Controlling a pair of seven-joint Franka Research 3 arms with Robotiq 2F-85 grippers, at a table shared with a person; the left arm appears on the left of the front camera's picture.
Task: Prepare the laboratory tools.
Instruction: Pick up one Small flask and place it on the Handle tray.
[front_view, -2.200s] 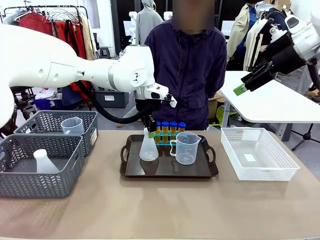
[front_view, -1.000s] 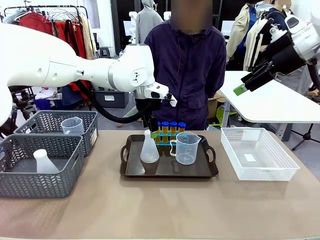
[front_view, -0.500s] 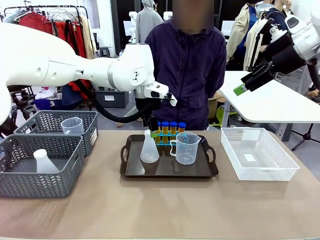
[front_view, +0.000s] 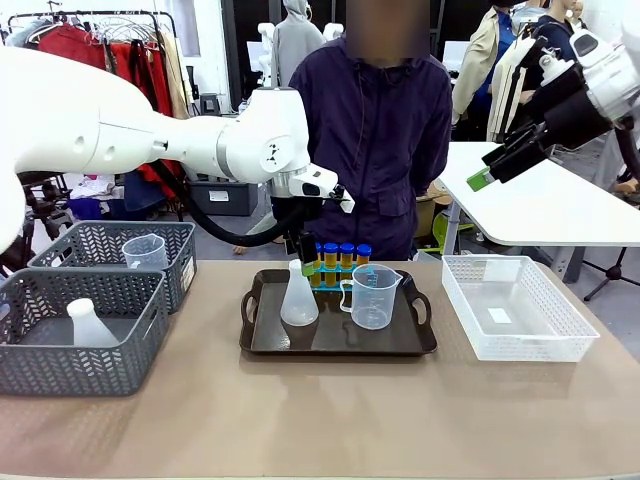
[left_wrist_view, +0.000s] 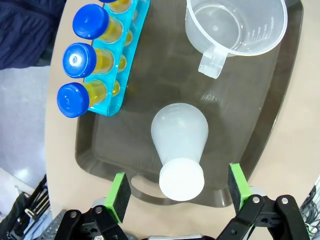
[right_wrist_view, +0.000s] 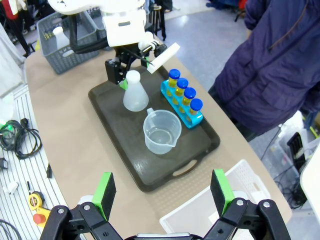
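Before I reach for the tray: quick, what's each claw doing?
Left claw: open, holding nothing, pads straddling the conical flask on the tray.
Right claw: open, empty, high above the table.

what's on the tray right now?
On the tray: a white flask, a clear beaker and a blue rack of four blue-capped tubes. The rack's base is partly hidden behind flask and beaker from the front.

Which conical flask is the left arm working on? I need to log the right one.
The conical flask standing on the dark tray: the open left gripper hovers at its neck. The other flask sits in the near grey basket.
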